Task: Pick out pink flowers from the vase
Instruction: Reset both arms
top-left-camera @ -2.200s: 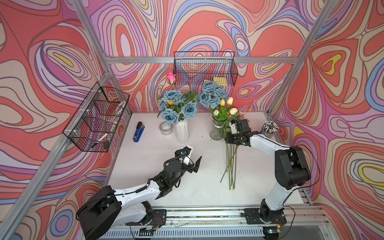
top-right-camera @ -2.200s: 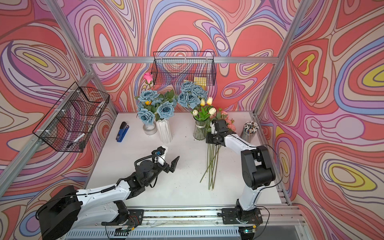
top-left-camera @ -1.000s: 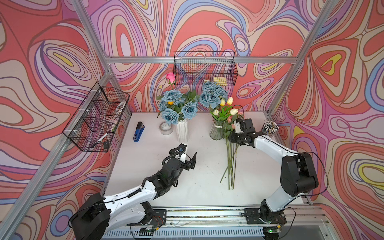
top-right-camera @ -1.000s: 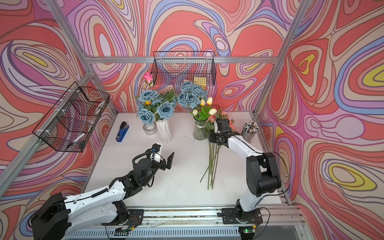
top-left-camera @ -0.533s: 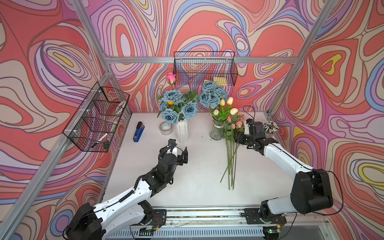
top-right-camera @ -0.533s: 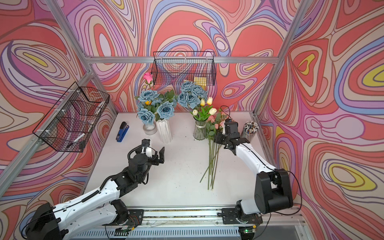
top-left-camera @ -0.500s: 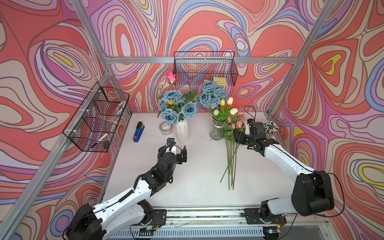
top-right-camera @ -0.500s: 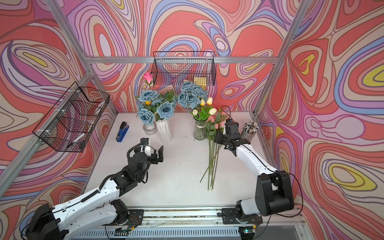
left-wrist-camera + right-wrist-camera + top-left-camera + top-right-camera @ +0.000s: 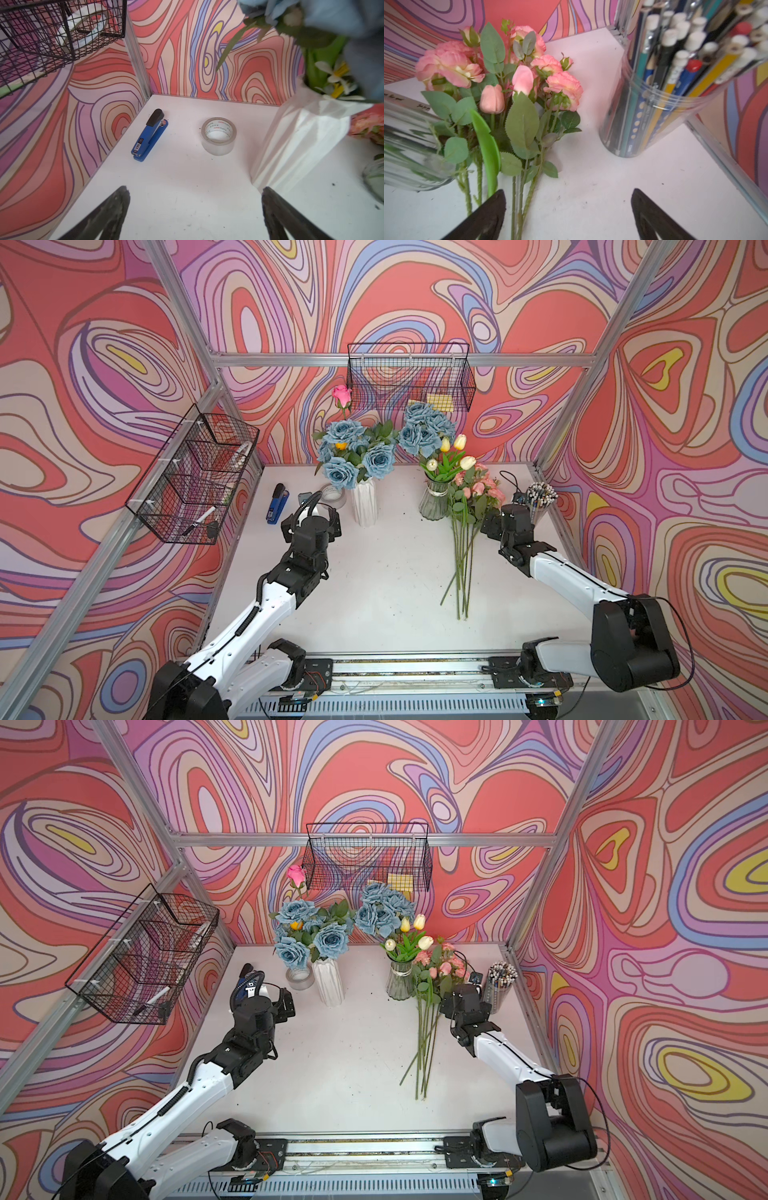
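While both pincers hang spread wide and empty, the pink flowers (image 9: 473, 489) lie in one bunch on the worktop (image 9: 374, 572).
Their blooms rest just beside the glass vase (image 9: 434, 506), stems running toward the front edge. The right pincer (image 9: 568, 190) is low beside the stalks, with one pen cup (image 9: 633, 124) near on its other side. One deep-pink rose (image 9: 341, 393) stands in the white vase (image 9: 365, 506), above the blue roses (image 9: 345, 431) crowding its stem. The left pincer (image 9: 195, 188) is near that vase, facing one stapler (image 9: 149, 137) and one tape roll (image 9: 218, 137). Counted: two vases, two wire baskets (image 9: 195, 481) on the walls, four tulips (image 9: 459, 442) in the glass vase. The bunch's stems overlap too much to count.
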You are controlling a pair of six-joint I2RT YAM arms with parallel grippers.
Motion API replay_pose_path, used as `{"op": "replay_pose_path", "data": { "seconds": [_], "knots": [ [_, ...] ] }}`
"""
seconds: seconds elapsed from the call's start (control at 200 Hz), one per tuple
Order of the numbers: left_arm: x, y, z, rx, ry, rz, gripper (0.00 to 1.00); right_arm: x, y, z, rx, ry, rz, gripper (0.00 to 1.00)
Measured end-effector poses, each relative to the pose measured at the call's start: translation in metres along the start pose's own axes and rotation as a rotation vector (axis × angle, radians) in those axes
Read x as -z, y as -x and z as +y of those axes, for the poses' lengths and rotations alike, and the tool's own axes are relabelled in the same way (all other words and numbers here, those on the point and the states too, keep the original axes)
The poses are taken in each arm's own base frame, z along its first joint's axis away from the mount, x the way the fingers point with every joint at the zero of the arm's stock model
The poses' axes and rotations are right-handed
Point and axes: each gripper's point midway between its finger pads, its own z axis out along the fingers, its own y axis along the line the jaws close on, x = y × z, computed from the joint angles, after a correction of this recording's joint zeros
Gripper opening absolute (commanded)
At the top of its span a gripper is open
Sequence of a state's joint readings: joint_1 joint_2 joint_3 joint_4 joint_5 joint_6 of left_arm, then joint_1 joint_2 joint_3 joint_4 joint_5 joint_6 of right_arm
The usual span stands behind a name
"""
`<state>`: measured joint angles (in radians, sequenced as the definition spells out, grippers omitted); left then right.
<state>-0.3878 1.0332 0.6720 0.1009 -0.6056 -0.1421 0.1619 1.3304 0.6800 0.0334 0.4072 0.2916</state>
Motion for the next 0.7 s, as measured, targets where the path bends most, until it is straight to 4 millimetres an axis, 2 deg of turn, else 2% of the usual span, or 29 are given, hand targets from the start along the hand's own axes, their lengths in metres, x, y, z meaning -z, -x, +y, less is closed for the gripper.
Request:
{"op": "replay_pose_path", "data": {
  "seconds": [0.135,0.21,0.29,0.411,0.486,0.701],
  "knots": [
    [-0.020,-0.022,0.012,-0.091,0.065,0.045,1.00,-0.002,-0.017,-0.022,0.028,-0.091,-0.057,0.97],
    [-0.032,-0.041,0.021,-0.131,0.095,0.079,1.00,-0.001,-0.028,-0.033,0.040,-0.129,-0.074,0.97],
    [-0.041,-0.061,0.034,-0.145,0.124,0.111,1.00,0.000,-0.030,-0.038,0.043,-0.150,-0.099,0.97],
    [-0.050,-0.095,0.052,-0.121,0.137,0.145,1.00,-0.003,-0.018,-0.035,0.042,-0.147,-0.155,0.97],
    [-0.057,-0.109,0.058,-0.103,0.132,0.157,1.00,-0.007,-0.013,-0.030,0.048,-0.133,-0.184,0.97],
    [-0.072,-0.129,0.046,-0.070,0.058,0.130,1.00,-0.017,-0.014,-0.016,0.081,-0.064,-0.261,0.96]
  ]
}}
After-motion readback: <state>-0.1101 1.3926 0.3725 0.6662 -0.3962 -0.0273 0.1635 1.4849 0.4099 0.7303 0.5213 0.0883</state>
